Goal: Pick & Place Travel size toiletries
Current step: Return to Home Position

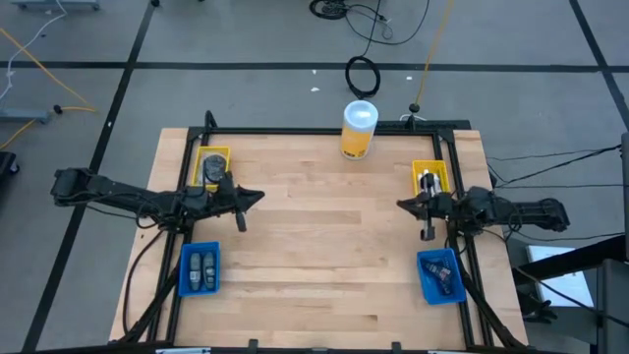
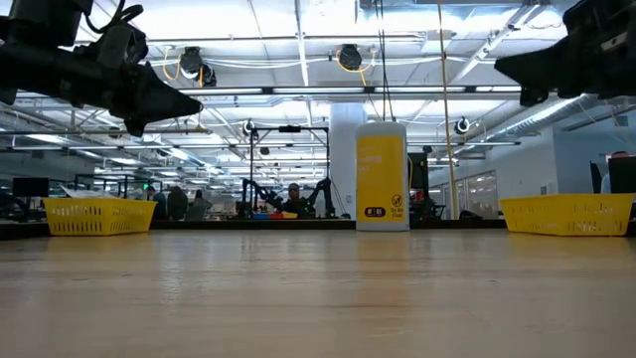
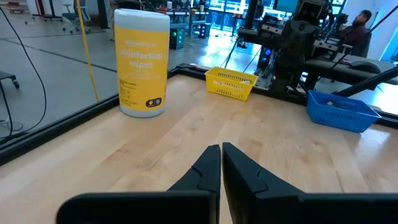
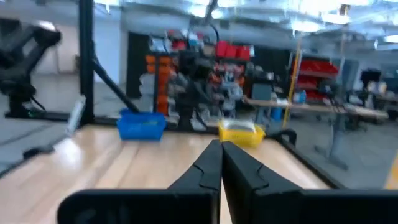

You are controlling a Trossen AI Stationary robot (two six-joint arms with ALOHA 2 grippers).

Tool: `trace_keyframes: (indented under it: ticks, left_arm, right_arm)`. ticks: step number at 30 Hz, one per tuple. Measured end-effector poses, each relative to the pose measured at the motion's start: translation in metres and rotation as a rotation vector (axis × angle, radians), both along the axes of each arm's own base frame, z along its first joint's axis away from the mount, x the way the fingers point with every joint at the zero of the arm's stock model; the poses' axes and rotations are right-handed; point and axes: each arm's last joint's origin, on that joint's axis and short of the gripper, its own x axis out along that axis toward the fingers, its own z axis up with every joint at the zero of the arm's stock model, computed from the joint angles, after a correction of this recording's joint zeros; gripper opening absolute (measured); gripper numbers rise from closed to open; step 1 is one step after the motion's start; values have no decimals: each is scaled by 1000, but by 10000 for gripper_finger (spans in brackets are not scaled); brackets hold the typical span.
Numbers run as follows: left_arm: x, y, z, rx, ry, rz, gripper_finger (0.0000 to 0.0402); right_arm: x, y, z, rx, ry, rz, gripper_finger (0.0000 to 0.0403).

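- The yellow cylinder container [image 3: 142,62] with a white lid stands at the far edge of the table [image 1: 314,246], about midway across. Its label reads "disinfecting wipes". The finer print and the small dark badge below it cannot be read.
- No writing can be made out on the bins or on their contents.
- The travel size toiletries in view lie inside four bins along the table's left and right edges.
- The left blue bin [image 1: 185,285], at the near left, holds two dark grey oblong bottles [image 1: 200,265] side by side.
- The left yellow bin [image 1: 212,152], at the far left, holds a dark round item [image 1: 214,169].
- The right yellow bin [image 1: 439,167], at the far right, holds white items whose kind cannot be told.
- The right blue bin [image 1: 425,287], at the near right, holds dark items [image 1: 442,275] that cannot be told apart.
- The left gripper [image 1: 257,197] hangs above the wood between the two left bins and points toward the table's centre. Its fingers [image 3: 208,168] are pressed together with nothing between them. The toiletries in the left bins lie behind and to either side of it, well apart from the fingertips.
- The right gripper [image 1: 401,205] mirrors it between the two right bins, pointing toward the centre. Its fingers [image 4: 211,162] also meet, holding nothing. The bins' contents lie behind the fingertips and apart from them.
- In the low view both grippers hang well above the table surface.
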Motion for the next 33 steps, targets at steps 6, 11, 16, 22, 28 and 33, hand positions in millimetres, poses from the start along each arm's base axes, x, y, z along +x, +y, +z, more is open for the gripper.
trace_keyframes:
  ticks: [6,11,16,22,28,33]
  left_arm:
    - [0,0,0,0,0,0,3]
    - [0,0,0,0,1,0,15]
    - [0,0,0,-4,0,-4,9]
    - [-4,-1,2,46,16,-114,8]
    - [-23,10,5,44,47,-164,2]
    - [-44,13,13,86,-11,-163,9]
  right_arm:
    - [1,-5,-4,49,31,-49,0]
    - [2,-7,-12,117,109,-58,0]
    - [2,-7,-14,136,129,-59,0]
    - [2,-7,-15,133,133,-60,0]
    - [2,-7,-15,133,136,-60,0]
    - [2,-7,-15,133,136,-61,0]
